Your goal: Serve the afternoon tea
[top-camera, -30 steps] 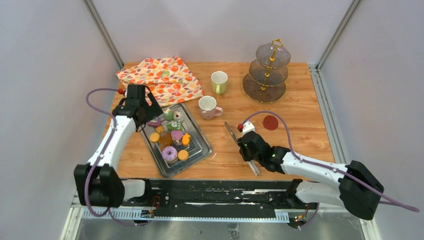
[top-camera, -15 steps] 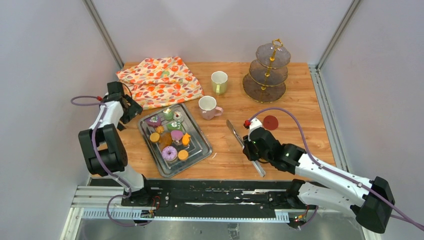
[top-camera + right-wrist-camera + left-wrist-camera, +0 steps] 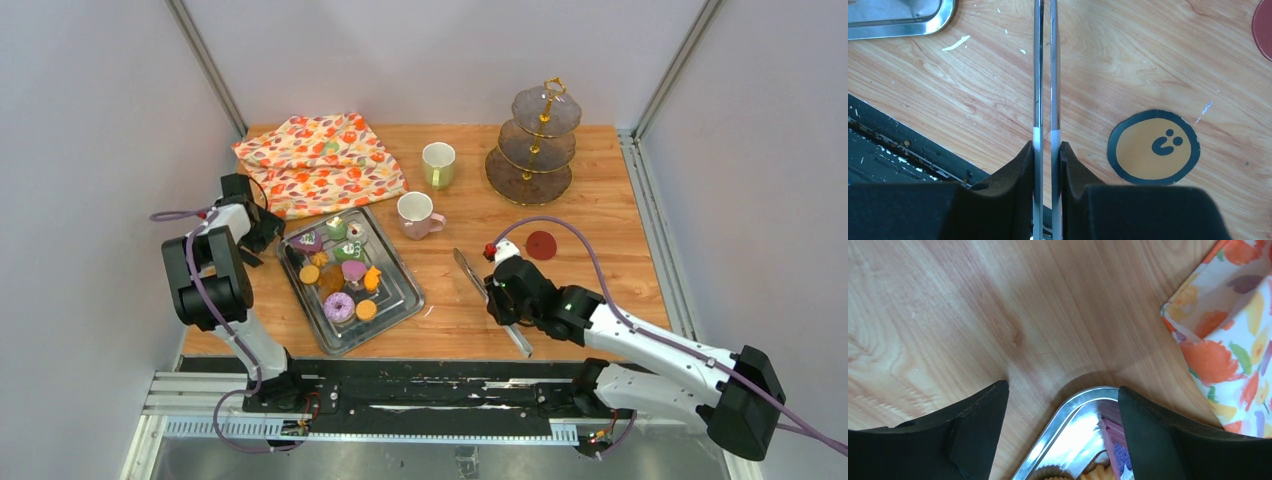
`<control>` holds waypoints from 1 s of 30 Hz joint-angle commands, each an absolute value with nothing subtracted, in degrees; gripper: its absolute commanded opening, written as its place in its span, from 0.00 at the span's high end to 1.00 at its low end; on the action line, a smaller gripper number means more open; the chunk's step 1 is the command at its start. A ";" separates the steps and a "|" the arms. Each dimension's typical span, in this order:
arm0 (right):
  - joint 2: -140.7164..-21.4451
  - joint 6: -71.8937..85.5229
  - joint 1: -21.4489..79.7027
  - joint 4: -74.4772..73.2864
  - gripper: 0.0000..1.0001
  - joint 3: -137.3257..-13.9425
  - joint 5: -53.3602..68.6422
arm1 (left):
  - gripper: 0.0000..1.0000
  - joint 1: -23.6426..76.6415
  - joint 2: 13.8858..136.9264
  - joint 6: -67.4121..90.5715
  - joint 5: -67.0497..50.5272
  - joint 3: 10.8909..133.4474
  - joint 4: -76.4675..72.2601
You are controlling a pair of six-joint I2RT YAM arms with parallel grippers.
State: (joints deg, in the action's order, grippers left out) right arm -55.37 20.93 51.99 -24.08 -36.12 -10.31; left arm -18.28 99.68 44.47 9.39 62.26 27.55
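From above, two mugs stand on the table: a pale-green mug [image 3: 438,163] far off and a pink mug [image 3: 415,213] nearer, just right of the metal tray [image 3: 405,298]. The tray holds perhaps ten pastries [image 3: 350,251]; they crowd together, so the count is unsure. One is a purple-iced donut [image 3: 338,306] at the near end. The left gripper [image 3: 266,228] sits at the tray's far-left corner, beside the one floral cloth [image 3: 320,158]. The right gripper [image 3: 500,300], well right of the tray, grasps the single pair of tongs [image 3: 465,265]. A three-tier stand [image 3: 535,140] stands far right, and a red disc [image 3: 541,245] lies near it.

In the left wrist view, the left gripper [image 3: 1063,392] is spread wide, with the tray's corner [image 3: 1075,400] between its fingers and untouched. The pastries are cut off at the bottom edge.

In the right wrist view, the right gripper [image 3: 1046,150] is clamped on both tong blades [image 3: 1045,75]. One yellow sticker [image 3: 1154,145] lies to the right.
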 commanded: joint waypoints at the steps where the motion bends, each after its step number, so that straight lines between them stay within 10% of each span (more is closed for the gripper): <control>1: -55.62 19.67 51.59 -23.91 0.96 -38.50 -9.43 | 0.16 -18.17 100.86 49.58 8.98 60.13 22.52; 30: -55.76 19.62 51.59 -24.10 0.94 -37.97 -8.83 | 0.20 -2.72 99.98 65.27 17.94 58.09 39.16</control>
State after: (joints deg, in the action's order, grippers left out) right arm -56.51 20.10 51.99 -24.29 -36.16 -9.41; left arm -5.87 101.10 62.52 18.74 62.37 33.21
